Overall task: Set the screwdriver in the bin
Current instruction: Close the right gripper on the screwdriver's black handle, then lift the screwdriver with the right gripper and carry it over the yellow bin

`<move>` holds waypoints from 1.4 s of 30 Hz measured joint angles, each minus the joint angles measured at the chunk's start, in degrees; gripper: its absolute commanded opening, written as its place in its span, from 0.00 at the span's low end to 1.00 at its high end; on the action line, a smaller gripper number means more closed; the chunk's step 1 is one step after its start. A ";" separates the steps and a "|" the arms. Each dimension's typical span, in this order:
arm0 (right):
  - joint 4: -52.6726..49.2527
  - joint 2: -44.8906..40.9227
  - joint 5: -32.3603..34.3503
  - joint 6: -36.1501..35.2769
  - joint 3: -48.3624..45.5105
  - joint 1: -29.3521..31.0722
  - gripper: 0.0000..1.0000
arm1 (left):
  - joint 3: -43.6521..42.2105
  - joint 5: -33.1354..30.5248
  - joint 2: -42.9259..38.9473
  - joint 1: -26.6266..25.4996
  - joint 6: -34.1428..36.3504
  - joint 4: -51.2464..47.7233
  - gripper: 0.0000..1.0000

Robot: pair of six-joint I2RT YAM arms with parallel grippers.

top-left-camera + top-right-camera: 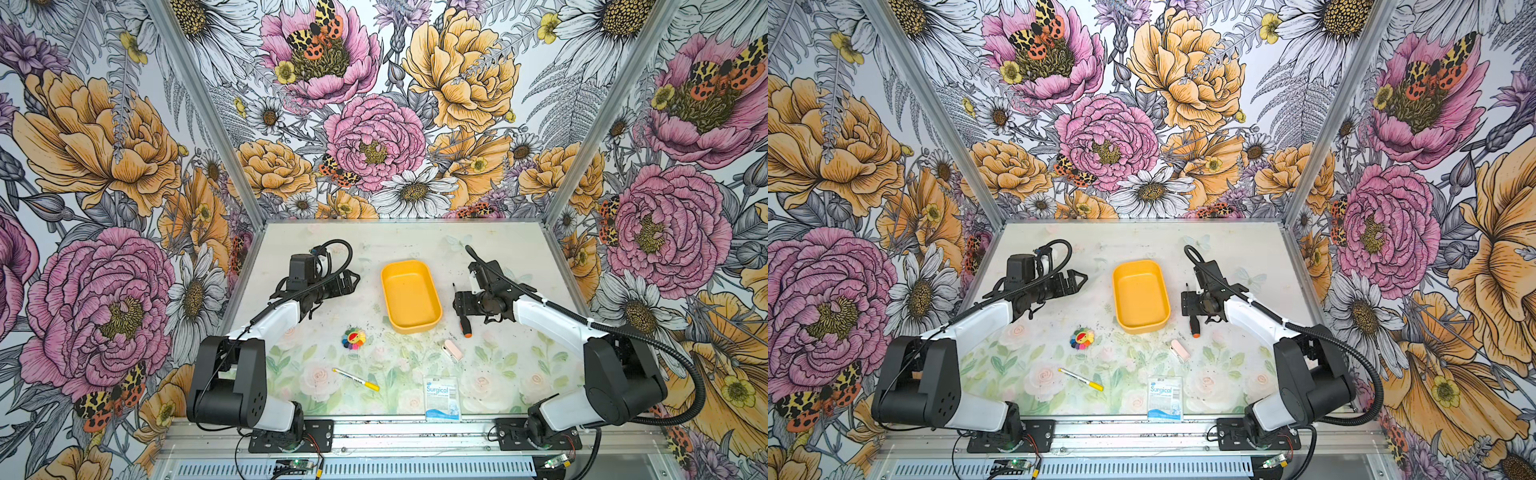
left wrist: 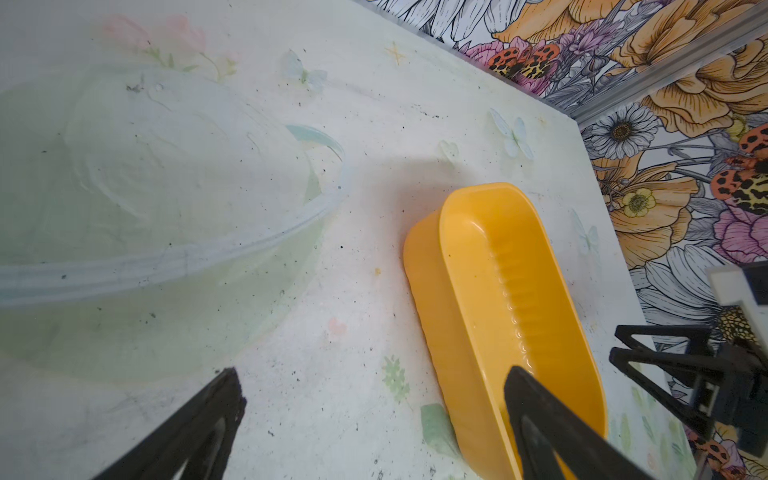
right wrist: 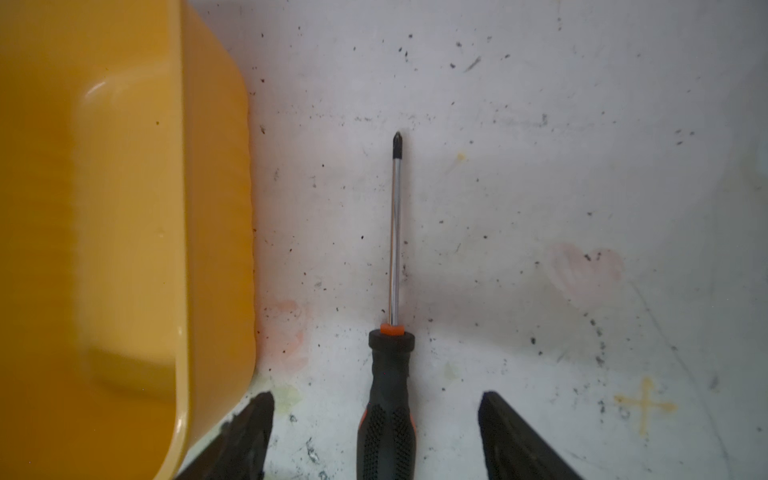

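In both top views the right gripper (image 1: 461, 309) (image 1: 1190, 308) covers the middle of the screwdriver (image 1: 464, 326) (image 1: 1194, 327). Only the shaft tip and orange butt show, and the fingertips are hidden beneath the wrist. In the right wrist view the screwdriver (image 3: 388, 395) runs off the edge at its handle, and so does the bin (image 3: 216, 208) (most of it out of frame). The print on the packet (image 1: 443, 398) is mostly too small to read.

You have a screwdriver (image 3: 390, 374) with a black textured handle, orange collar and silver shaft, and a yellow-orange bin (image 3: 216, 208). Your counter (image 1: 374, 249) is pale with faded pink roses, green leaves and dark specks; the walls (image 1: 374, 137) carry pink, orange and white flowers.
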 measured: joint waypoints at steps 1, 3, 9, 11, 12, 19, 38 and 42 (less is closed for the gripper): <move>-0.35 0.81 0.15 0.37 -0.17 0.50 0.77 | 0.02 0.17 0.26 0.00 -0.20 -0.46 0.99; -0.68 1.95 0.42 0.96 -0.52 1.27 0.76 | 0.04 0.39 0.48 0.00 -0.42 -1.18 0.99; -1.31 4.48 1.29 2.36 -0.94 2.60 0.75 | 0.04 0.35 0.50 0.00 -0.39 -2.82 0.99; -1.46 4.70 1.49 2.71 -0.98 2.89 0.73 | 0.04 0.33 0.50 0.00 -0.35 -3.41 0.99; -1.46 4.70 1.55 2.86 -1.05 2.91 0.72 | 0.04 0.31 0.50 0.00 -0.35 -3.69 0.99; -1.46 4.79 2.05 3.76 -1.88 2.93 0.65 | 0.04 0.20 0.48 0.00 -0.33 -4.55 0.99; -1.68 5.31 2.10 4.85 -3.06 3.41 0.00 | 0.04 0.17 0.46 0.00 -0.33 -4.79 0.99; -1.70 5.14 1.99 4.87 -3.06 3.41 0.00 | 0.04 0.17 0.44 0.00 -0.33 -4.79 0.99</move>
